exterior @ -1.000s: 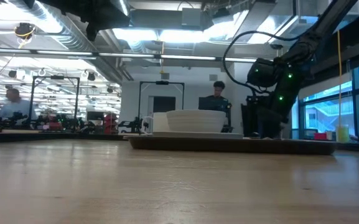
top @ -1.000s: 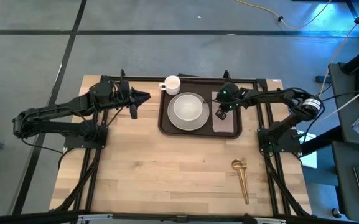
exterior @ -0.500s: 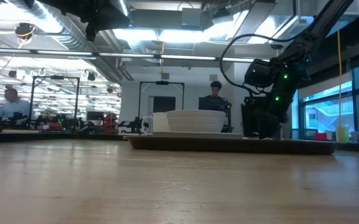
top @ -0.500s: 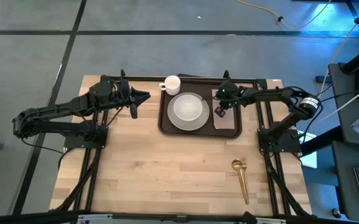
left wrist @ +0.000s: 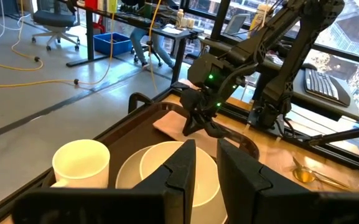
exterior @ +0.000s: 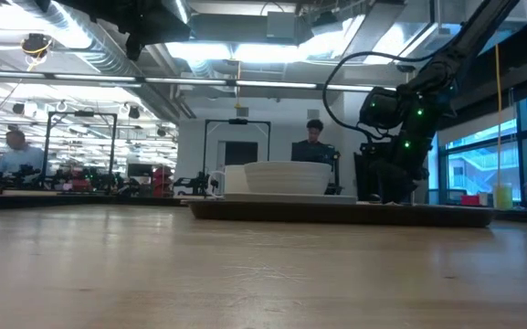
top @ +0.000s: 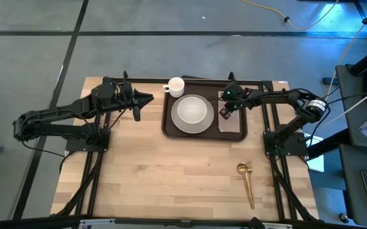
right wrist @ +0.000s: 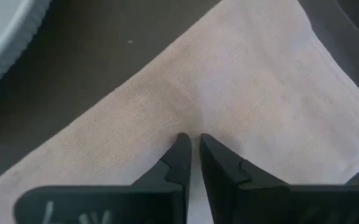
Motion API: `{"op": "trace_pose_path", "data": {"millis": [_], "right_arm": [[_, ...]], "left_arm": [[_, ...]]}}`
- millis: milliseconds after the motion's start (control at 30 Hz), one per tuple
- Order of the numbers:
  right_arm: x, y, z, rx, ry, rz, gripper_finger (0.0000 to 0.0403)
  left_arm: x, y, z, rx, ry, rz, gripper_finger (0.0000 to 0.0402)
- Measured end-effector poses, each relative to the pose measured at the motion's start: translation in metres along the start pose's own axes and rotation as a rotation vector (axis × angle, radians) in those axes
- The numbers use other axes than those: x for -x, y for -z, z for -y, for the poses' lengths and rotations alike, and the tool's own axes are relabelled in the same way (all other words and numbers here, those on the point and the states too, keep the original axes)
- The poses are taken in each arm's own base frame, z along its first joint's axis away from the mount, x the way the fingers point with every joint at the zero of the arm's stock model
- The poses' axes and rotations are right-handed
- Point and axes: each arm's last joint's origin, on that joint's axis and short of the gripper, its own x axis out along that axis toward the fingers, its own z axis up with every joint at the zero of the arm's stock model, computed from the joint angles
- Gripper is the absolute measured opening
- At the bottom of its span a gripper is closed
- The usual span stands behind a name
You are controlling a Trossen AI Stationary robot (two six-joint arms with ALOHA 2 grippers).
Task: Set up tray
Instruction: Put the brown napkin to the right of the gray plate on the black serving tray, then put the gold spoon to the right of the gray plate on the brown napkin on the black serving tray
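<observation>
The dark brown tray (top: 168, 127) lies at the table's far middle. On it are a white plate with a bowl (top: 192, 111), a white mug (top: 175, 85) in its far left corner, and a pinkish napkin (top: 233, 126) flat along its right side. My right gripper (right wrist: 195, 138) points steeply down at the napkin's middle, its fingers a narrow gap apart with nothing between them. My left gripper (top: 150, 100) hangs in the air left of the tray, pointing at it, slightly open and empty. My right gripper has its fingertips (right wrist: 180, 146) right at the napkin's top face (right wrist: 195, 112), coming from above on a slant. A faint crease runs away from the tips. Whether the tips touch the cloth, I cannot tell. The napkin lies flat on the tray.
A gold spoon (top: 247, 181) and a second gold utensil lie on the bare wood near the table's right front. The wide wooden surface in front of the tray holds nothing else. Black frame rails run along the table's far edge and sides. People sit in the room beyond.
My right gripper has stayed over the napkin while its wrist has rolled and tipped a little. The napkin has shifted slightly toward the tray's far edge; the plate, mug and tray lie where they were.
</observation>
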Motion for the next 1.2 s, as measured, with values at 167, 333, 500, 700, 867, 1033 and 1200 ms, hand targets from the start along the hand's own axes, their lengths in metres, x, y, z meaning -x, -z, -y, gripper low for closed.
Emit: {"op": "trace_pose_path", "data": {"millis": [167, 333, 500, 700, 867, 1033, 1200], "right_arm": [[0.006, -0.001, 0.000, -0.070, -0.024, 0.017, 0.0044], [0.023, -0.007, 0.000, -0.135, -0.060, 0.030, 0.0045], [0.055, -0.025, -0.005, -0.212, -0.346, 0.034, 0.0056], [0.088, -0.050, -0.031, -0.186, -0.754, 0.049, 0.0061], [0.111, -0.057, -0.065, -0.189, -0.776, 0.045, 0.0103], [0.130, -0.045, -0.102, -0.231, -0.738, -0.082, 0.0184], [0.144, -0.012, -0.138, -0.318, -0.628, -0.313, 0.0249]], "left_arm": [[0.000, 0.000, 0.000, 0.000, 0.000, 0.000, 0.0059], [0.000, 0.000, 0.000, 0.000, 0.000, 0.000, 0.0059], [0.000, 0.000, 0.000, -0.008, 0.000, 0.001, 0.0061], [0.000, -0.002, 0.000, -0.052, 0.004, 0.017, 0.0071], [0.000, -0.002, 0.000, -0.053, 0.004, 0.017, 0.0077], [0.000, -0.002, 0.001, -0.054, 0.005, 0.016, 0.0079], [0.000, -0.002, 0.001, -0.054, 0.005, 0.016, 0.0080]]}}
